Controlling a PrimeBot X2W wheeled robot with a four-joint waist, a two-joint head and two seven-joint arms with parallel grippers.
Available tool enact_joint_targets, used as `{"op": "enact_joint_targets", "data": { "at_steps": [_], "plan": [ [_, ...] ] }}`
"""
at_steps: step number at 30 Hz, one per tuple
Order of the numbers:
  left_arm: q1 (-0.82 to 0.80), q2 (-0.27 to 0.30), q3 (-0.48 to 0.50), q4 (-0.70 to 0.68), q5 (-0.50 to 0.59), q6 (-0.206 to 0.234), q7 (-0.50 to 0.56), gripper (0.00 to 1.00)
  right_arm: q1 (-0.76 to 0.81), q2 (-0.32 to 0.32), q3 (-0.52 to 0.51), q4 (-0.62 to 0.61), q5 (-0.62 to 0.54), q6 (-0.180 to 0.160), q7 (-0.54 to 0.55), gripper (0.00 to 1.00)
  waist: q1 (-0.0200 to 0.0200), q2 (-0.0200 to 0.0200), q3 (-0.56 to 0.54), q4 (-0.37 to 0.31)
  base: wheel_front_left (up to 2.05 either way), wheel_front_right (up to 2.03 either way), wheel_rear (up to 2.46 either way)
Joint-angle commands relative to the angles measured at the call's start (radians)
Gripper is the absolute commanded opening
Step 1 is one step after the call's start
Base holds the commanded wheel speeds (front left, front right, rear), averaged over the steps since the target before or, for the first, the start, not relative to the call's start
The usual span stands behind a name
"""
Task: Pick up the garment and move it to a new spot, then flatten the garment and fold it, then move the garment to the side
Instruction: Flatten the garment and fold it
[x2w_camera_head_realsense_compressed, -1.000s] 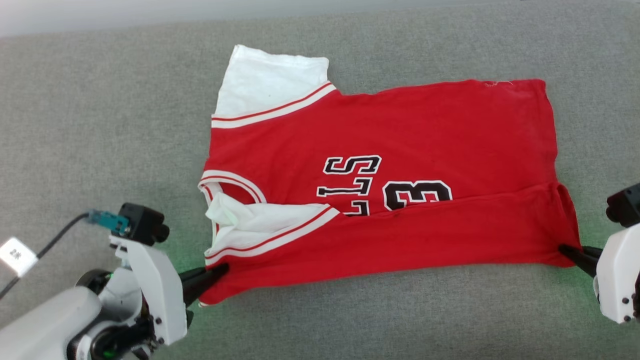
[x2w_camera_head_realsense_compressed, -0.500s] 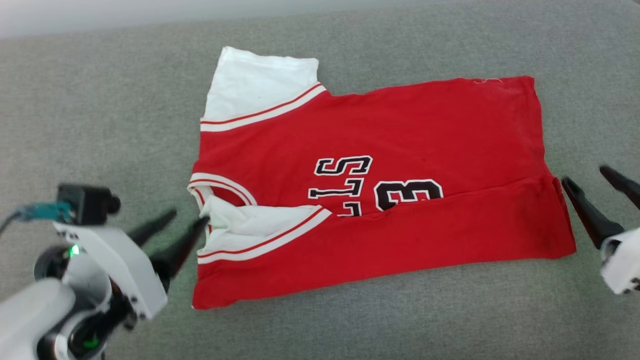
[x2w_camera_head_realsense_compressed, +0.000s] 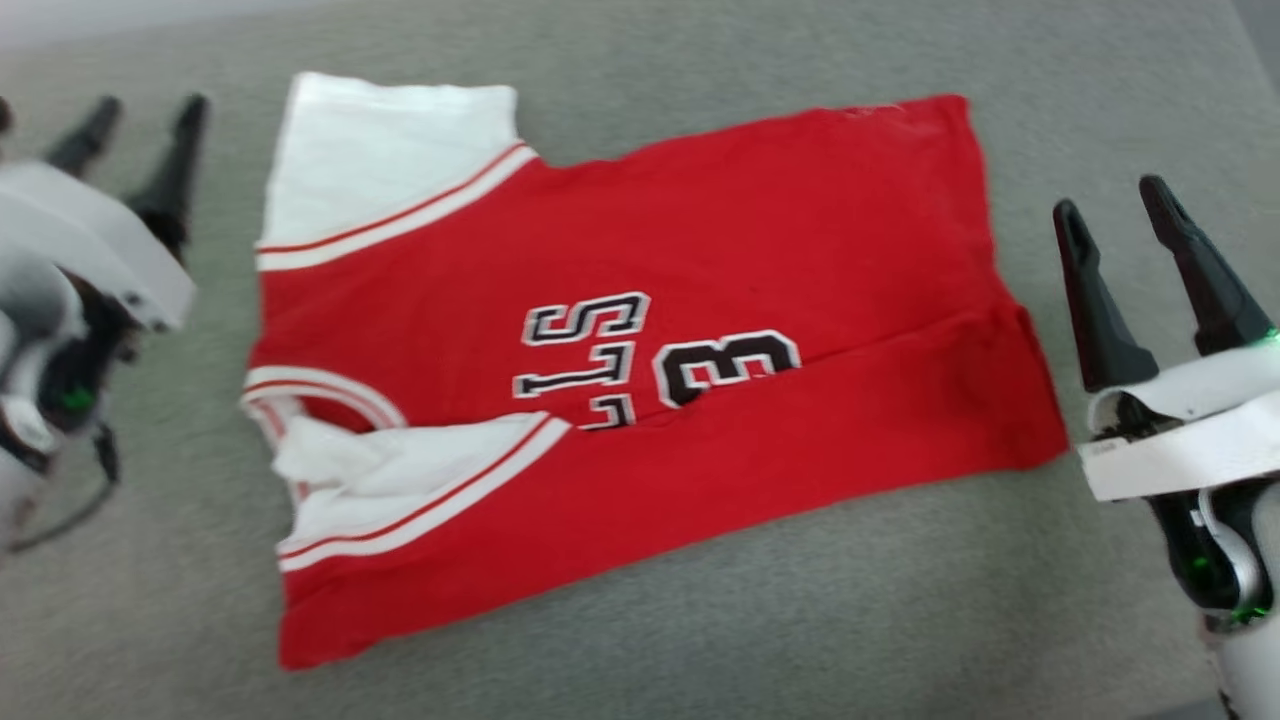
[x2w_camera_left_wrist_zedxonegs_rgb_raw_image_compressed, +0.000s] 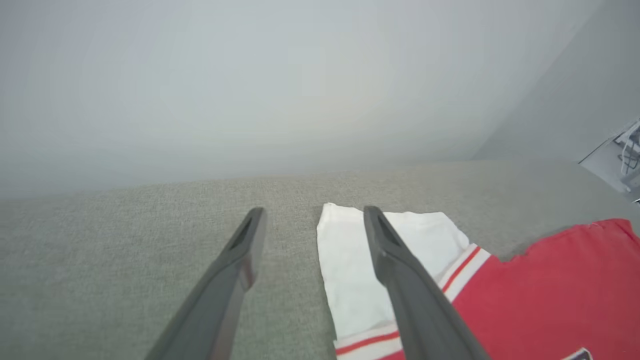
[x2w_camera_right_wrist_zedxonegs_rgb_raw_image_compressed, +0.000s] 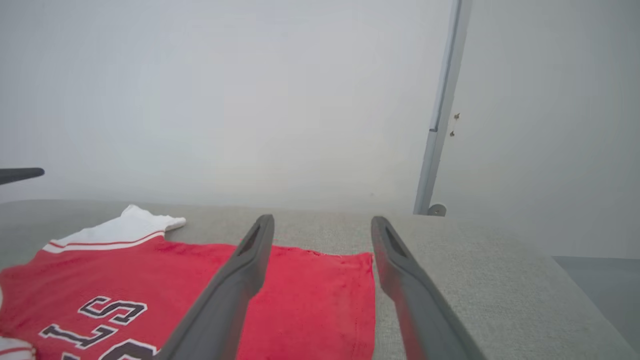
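**Red shirt lying part-folded on bench; both grippers clear of it**

The garment (x2w_camera_head_realsense_compressed: 640, 330) lay flat on the grey woven bench (x2w_camera_head_realsense_compressed: 700, 620), set at a slight slant in the head view. It was bright red. A white sleeve with white-and-red striped trim formed its far left corner, and a second striped band and loose white fabric lay by the neck opening at its left end. The near long edge was folded up over the body. The fold line cut across black, white-edged lettering, of which an "S" and a "3" were legible. The head view was somewhat blurred.

The left gripper (x2w_camera_head_realsense_compressed: 145, 105) stood just off the garment's left end, beside the white sleeve and apart from it. Its fingers (x2w_camera_left_wrist_zedxonegs_rgb_raw_image_compressed: 235, 280) were spread wide and held nothing. A dark cable (x2w_camera_head_realsense_compressed: 60, 510) hung below that wrist. The right gripper (x2w_camera_head_realsense_compressed: 1108, 198) stood just off the garment's right end. Its fingers (x2w_camera_right_wrist_zedxonegs_rgb_raw_image_compressed: 405, 290) were likewise spread and empty.

Beyond the garment's far edge the bench met a pale wall (x2w_camera_right_wrist_zedxonegs_rgb_raw_image_compressed: 225, 100). A pale upright post (x2w_camera_right_wrist_zedxonegs_rgb_raw_image_compressed: 440, 125) stood beyond the garment's far right corner.
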Motion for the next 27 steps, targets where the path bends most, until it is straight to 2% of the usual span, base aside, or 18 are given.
{"op": "enact_joint_targets", "data": {
  "at_steps": [1, 5, 10, 13, 19, 20, 21, 22, 23, 24, 27],
  "plan": [
    [-0.033, -0.002, -0.005, 0.041, 0.011, -0.003, 0.023, 1.00, -0.014, 0.016, 0.007, 0.006, -0.002, -0.002, -0.014, 1.00, 0.0000, 0.0000, 0.057, -0.093, 0.00, 0.00, 0.00],
    [-0.128, -0.003, -0.055, 0.181, 0.046, -0.016, 0.171, 1.00, -0.028, 0.041, 0.031, 0.024, 0.001, -0.002, -0.040, 1.00, 0.0000, 0.0000, 0.068, -0.143, 0.00, 0.00, 0.00],
    [-0.233, -0.022, -0.085, 0.319, -0.007, 0.003, 0.462, 1.00, -0.045, 0.038, 0.072, 0.036, 0.017, -0.002, -0.054, 1.00, 0.0000, 0.0000, 0.090, -0.183, 0.00, 0.00, 0.00],
    [-0.283, -0.039, -0.097, 0.367, -0.014, 0.017, 0.564, 1.00, -0.047, 0.027, 0.093, 0.043, 0.019, -0.002, -0.057, 1.00, 0.0000, 0.0000, 0.107, -0.196, 0.00, 0.00, 0.00],
    [-0.346, -0.083, -0.132, 0.411, -0.020, -0.013, 0.720, 1.00, -0.071, 0.002, 0.107, 0.056, 0.042, -0.002, -0.061, 1.00, 0.0000, 0.0000, 0.129, -0.197, 0.00, 0.00, 0.00],
    [-0.355, -0.087, -0.139, 0.417, -0.011, -0.013, 0.729, 0.84, -0.081, -0.003, 0.114, 0.056, 0.041, -0.002, -0.062, 1.00, 0.0000, 0.0000, 0.131, -0.196, 0.00, 0.00, 0.00],
    [-0.359, -0.091, -0.146, 0.421, -0.006, -0.016, 0.735, 0.48, -0.089, -0.010, 0.125, 0.054, 0.040, -0.002, -0.062, 1.00, 0.0000, 0.0000, 0.132, -0.194, 0.00, 0.00, 0.00],
    [-0.362, -0.098, -0.149, 0.424, -0.007, -0.022, 0.743, 0.28, -0.101, -0.019, 0.138, 0.052, 0.042, -0.002, -0.059, 1.00, 0.0000, 0.0000, 0.134, -0.192, 0.00, 0.00, 0.00],
    [-0.364, -0.105, -0.149, 0.428, -0.011, -0.027, 0.745, 0.04, -0.117, -0.026, 0.148, 0.052, 0.050, -0.002, -0.053, 1.00, 0.0000, 0.0000, 0.135, -0.189, 0.00, 0.00, 0.00],
    [-0.365, -0.111, -0.148, 0.433, -0.014, -0.032, 0.744, 0.00, -0.136, -0.034, 0.159, 0.055, 0.059, -0.002, -0.045, 1.00, 0.0000, 0.0000, 0.137, -0.186, 0.00, 0.00, 0.00],
    [-0.367, -0.126, -0.151, 0.442, -0.016, -0.047, 0.744, 0.00, -0.206, -0.061, 0.200, 0.095, 0.109, -0.002, 0.027, 1.00, 0.0000, 0.0000, 0.144, -0.170, 0.00, 0.00, 0.00]
  ]
}}
